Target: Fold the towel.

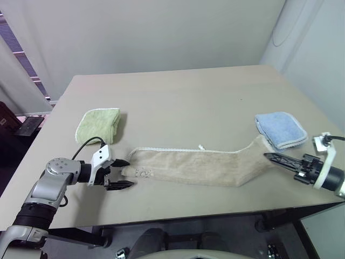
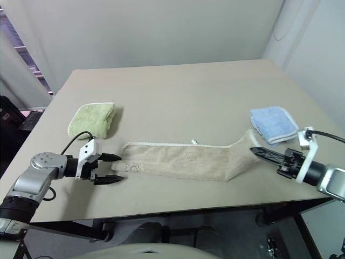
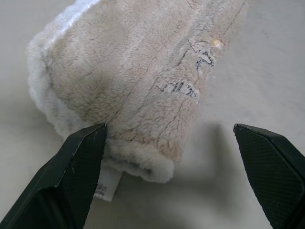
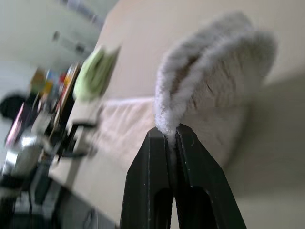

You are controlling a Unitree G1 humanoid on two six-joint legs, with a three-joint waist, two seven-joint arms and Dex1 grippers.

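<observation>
The beige towel (image 1: 199, 166) lies folded into a long strip across the front of the table, white corded edging along its far side and dark lettering (image 3: 183, 87) near its left end. My left gripper (image 1: 123, 173) stands open at that left end, one finger on each side of the corner. My right gripper (image 1: 268, 156) is shut on the towel's right end (image 4: 209, 71), which is lifted off the table and slopes up from the flat part.
A folded light-green towel (image 1: 98, 124) lies at the left of the table. A folded light-blue towel (image 1: 280, 129) lies just behind the raised end and my right gripper. The table's front edge (image 1: 178, 215) runs close below the strip.
</observation>
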